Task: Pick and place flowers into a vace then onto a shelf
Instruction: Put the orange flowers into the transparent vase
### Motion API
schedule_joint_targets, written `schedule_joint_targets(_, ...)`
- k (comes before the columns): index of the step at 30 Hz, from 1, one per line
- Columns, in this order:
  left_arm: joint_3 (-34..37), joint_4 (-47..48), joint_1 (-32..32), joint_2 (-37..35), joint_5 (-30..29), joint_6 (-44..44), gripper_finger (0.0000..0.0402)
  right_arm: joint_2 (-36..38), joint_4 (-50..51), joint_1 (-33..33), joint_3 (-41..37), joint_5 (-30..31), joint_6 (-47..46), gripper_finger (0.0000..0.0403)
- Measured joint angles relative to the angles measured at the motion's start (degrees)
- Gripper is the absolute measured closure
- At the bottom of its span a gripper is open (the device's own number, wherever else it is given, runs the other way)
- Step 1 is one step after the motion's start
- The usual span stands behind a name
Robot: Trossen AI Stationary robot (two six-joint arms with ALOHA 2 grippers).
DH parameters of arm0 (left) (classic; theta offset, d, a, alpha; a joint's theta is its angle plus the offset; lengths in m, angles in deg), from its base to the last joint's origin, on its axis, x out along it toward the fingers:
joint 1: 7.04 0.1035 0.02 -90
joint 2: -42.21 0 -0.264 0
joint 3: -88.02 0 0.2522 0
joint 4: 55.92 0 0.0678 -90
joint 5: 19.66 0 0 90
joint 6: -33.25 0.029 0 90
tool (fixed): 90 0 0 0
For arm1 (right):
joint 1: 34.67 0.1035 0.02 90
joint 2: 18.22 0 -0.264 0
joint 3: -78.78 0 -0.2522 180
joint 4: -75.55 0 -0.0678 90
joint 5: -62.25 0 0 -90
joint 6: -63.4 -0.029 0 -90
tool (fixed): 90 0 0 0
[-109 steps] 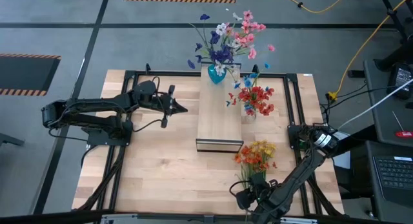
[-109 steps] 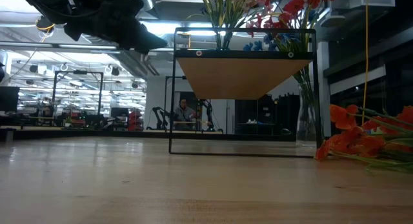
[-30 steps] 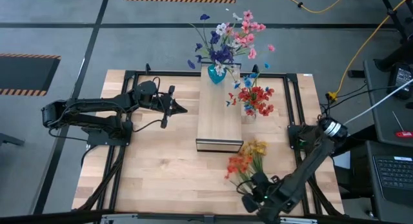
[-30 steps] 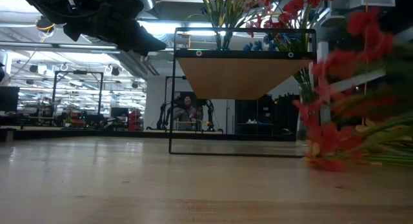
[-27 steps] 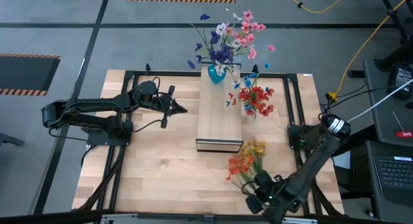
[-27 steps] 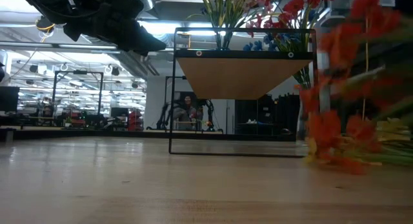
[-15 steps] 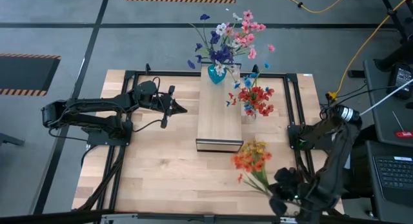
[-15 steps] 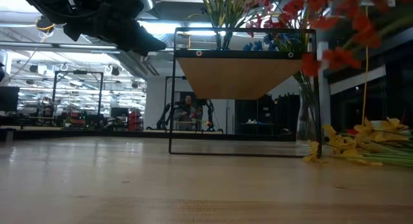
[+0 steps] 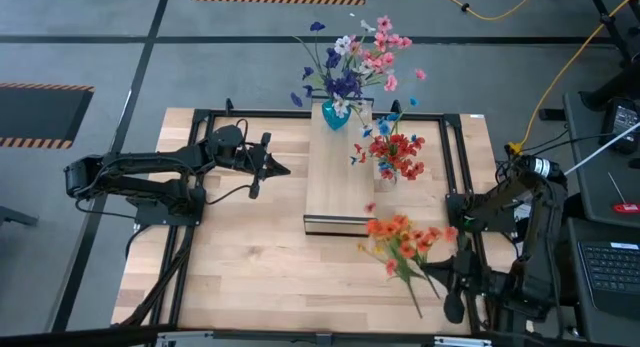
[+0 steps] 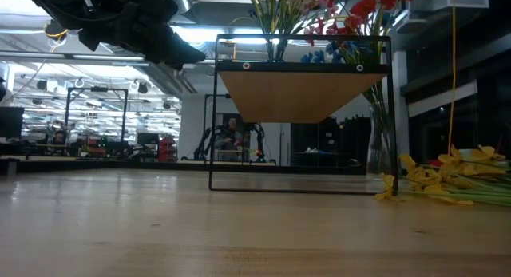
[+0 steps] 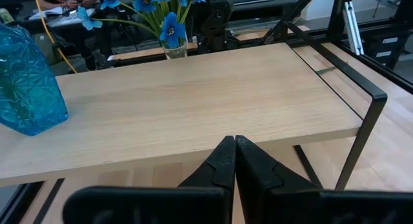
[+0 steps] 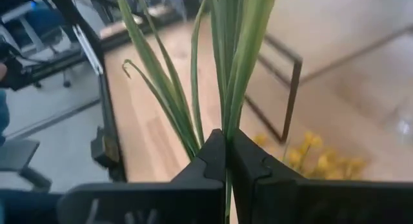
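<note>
Right gripper (image 12: 226,146) pinching orange flowers (image 9: 403,239) by stems, raised above yellow sprigs (image 10: 447,175); left gripper (image 11: 234,150) pressed together beside shelf (image 9: 338,177).

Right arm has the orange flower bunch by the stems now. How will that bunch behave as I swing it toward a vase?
Probably floppy: the right gripper pinches only thin stems, with the orange flower bunch spread far beyond the grip. The blooms may sway and lag behind. The slim stems look smooth, so they might twist or slip between the shut fingers.
</note>
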State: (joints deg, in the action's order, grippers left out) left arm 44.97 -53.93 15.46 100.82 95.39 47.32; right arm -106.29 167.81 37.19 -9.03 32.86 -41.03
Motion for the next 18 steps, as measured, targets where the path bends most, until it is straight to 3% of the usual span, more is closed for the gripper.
schedule_joint_targets(7, 0.01, 0.0, 0.0, 0.0, 0.01, 0.03, 0.0399, 0.0, 6.8, -0.87, 0.0, 8.42, -0.83, 0.0401)
schedule_joint_targets(11, 0.0, 0.0, 0.0, 0.0, 0.03, 0.03, 0.04, 0.0, 11.5, -3.2, -0.26, 9.62, -5.68, 0.0401)
schedule_joint_targets(15, -0.01, -0.02, -0.01, 0.0, 0.03, 0.06, 0.0396, 1.98, 11.5, -5.57, -5.76, 11.45, -7.9, 0.0401)
schedule_joint_targets(18, 0.0, -0.16, -0.02, 0.0, 0.04, 0.11, 0.0394, 5.55, 11.52, -5.95, -12.01, 16.1, -12.56, 0.0401)
